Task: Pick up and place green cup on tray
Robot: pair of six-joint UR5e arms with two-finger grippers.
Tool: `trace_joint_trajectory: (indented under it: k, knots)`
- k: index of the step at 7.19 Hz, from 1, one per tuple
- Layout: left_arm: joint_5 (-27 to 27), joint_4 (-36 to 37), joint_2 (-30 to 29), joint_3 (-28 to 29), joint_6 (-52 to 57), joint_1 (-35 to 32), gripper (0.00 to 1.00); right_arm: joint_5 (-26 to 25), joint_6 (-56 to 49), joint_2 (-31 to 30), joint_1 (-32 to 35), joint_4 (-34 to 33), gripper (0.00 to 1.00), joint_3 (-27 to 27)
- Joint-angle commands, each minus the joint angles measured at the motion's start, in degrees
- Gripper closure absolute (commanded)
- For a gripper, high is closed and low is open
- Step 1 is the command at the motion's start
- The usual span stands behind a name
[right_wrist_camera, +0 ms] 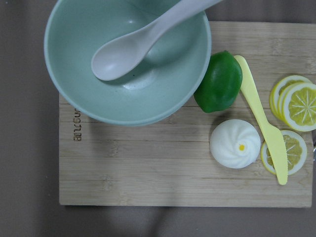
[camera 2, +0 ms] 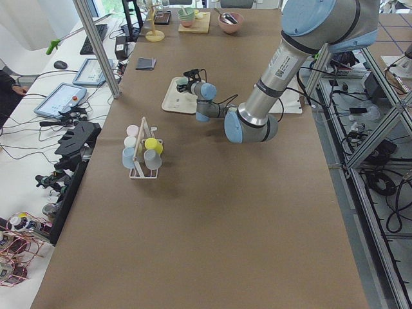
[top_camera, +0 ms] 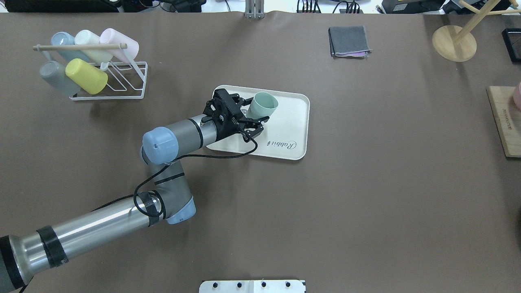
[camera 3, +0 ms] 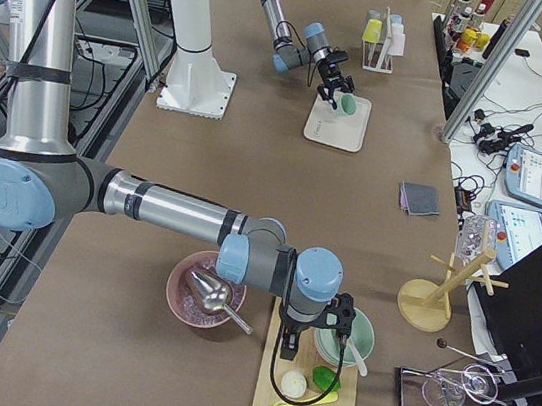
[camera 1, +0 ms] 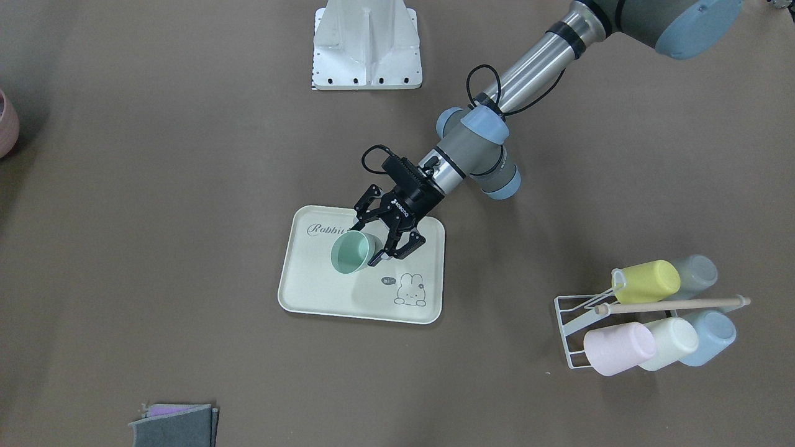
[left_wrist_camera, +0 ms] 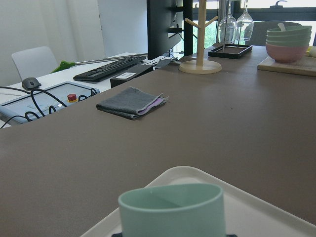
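The green cup (camera 1: pixel 349 252) is held tilted over the far half of the cream tray (camera 1: pixel 310 292), next to its "Rabbit" script. My left gripper (camera 1: pixel 365 244) reaches in from the side, and its fingers close on the cup's lower body. In the overhead view the cup (top_camera: pixel 262 105) is at the tray's (top_camera: pixel 291 122) back middle, with the left gripper (top_camera: pixel 257 109) around it. In the left wrist view the cup (left_wrist_camera: pixel 172 210) fills the bottom centre above the tray rim (left_wrist_camera: pixel 256 212). My right gripper (camera 3: pixel 319 329) hangs over a cutting board far away; it is open.
A white wire rack (top_camera: pixel 122 81) with several pastel cups stands at the back left. A folded grey cloth (top_camera: pixel 349 40) lies behind the tray. A wooden stand (top_camera: pixel 454 42) and a cutting board (top_camera: pixel 504 122) are at the far right. A mint bowl (right_wrist_camera: pixel 128 59) with a spoon sits on the board.
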Motion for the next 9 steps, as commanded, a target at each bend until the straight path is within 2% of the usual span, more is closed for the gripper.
trace_joint_trajectory:
  k: [1, 5, 9]
  knots:
    - [1.6, 0.1, 0.5, -0.1, 2.5, 0.0, 0.34, -1.1, 0.0, 0.3, 0.0, 0.0, 0.0, 0.2]
    - [1.7, 0.1, 0.7, -0.9, 2.6, 0.0, 0.24, -1.3, 0.1, 1.2, 0.0, 0.0, 0.0, 0.4]
    - [1.8, 0.2, 0.7, -0.9, 3.1, -0.2, 0.21, -2.1, 0.1, 2.9, -0.5, 0.0, 0.0, -0.1]
